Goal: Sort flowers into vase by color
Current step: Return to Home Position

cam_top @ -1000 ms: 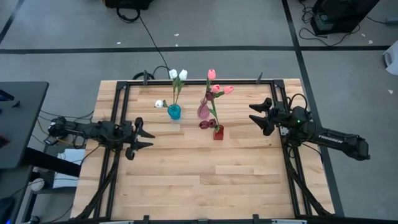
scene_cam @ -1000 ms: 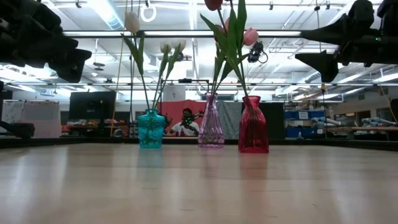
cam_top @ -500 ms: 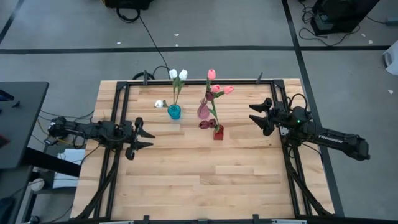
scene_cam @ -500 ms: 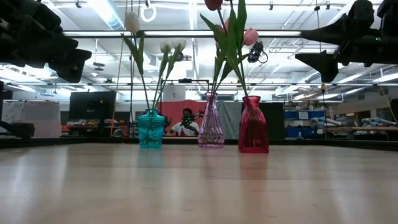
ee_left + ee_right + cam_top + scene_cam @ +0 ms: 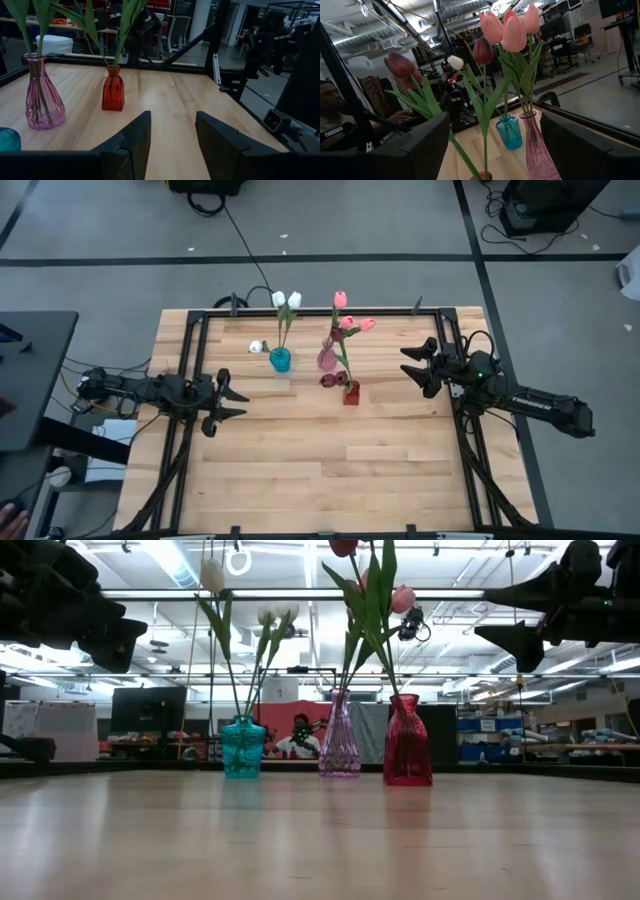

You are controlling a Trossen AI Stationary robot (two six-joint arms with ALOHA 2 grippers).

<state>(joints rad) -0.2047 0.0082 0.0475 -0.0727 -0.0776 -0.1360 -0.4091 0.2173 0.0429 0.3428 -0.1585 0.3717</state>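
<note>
Three glass vases stand upright on their bases mid-table toward the far side. The blue vase (image 5: 280,360) holds white flowers (image 5: 286,300), the pink vase (image 5: 327,360) holds pink flowers (image 5: 350,320), and the red vase (image 5: 351,393) holds dark red flowers (image 5: 329,380). My left gripper (image 5: 232,400) hovers open at the table's left, pointing level toward the vases, with nothing between its fingers (image 5: 135,145). At the right, my right gripper (image 5: 410,365) hovers open and empty too, facing the flowers (image 5: 512,30).
Black metal rails (image 5: 310,311) frame the far and side edges of the wooden table. The near half of the tabletop (image 5: 330,470) is bare wood. People sit in the room beyond the table (image 5: 300,732), one close to the right wrist view's edge (image 5: 330,115).
</note>
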